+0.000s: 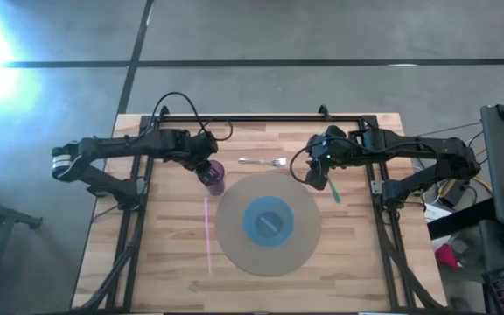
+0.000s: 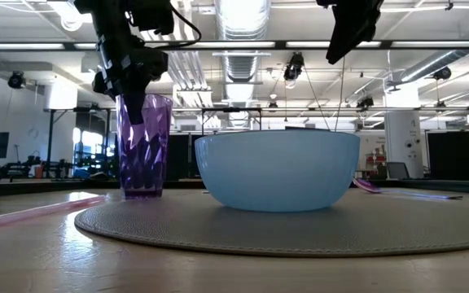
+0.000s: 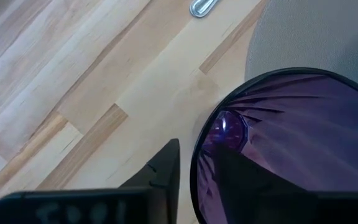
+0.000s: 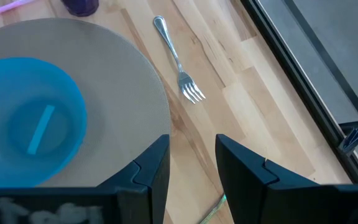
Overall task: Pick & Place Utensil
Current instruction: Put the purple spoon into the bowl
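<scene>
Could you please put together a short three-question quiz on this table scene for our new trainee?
1. True or false: the fork lies on the round mat.
2. Which pincer is at the purple cup? A left, B right.
3. Fill in: the blue bowl sits on the ____.

Key: 1 false, it lies on the wooden table; 2 A, the left pincer straddles the cup's rim while the right pincer hovers open near the fork; 3 mat.

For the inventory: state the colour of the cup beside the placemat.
Translucent purple, faceted cup; the low view shows it best.
</scene>
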